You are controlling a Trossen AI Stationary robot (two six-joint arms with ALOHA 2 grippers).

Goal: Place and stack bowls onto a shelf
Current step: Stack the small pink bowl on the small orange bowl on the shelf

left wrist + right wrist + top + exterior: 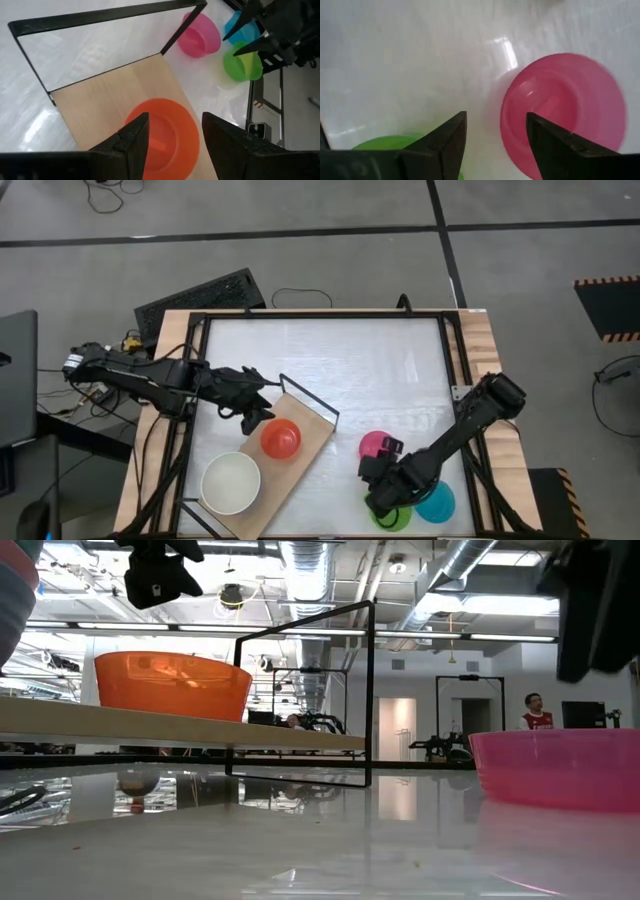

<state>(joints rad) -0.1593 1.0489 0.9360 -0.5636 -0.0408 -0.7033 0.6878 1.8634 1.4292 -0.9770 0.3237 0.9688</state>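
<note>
The shelf (305, 442), a light-wood board with a black wire frame, lies slantwise at the table's near left. A red-orange bowl (281, 438) sits upright on its middle and a cream-white bowl (231, 483) on its near end. My left gripper (260, 420) hangs open above the red-orange bowl (165, 137), clear of it. At the near right a magenta-pink bowl (375, 445), a lime green bowl (388, 517) and a cyan bowl (438, 502) rest on the tabletop. My right gripper (380, 476) is open, pointing down between the pink bowl (565, 115) and the green bowl (390, 145).
A black frame (320, 315) runs round the white tabletop. A large black box-like object lies beyond the far left corner. The shelf's upright wire end (368, 690) stands at its far end. A person (537, 712) stands far off in the room.
</note>
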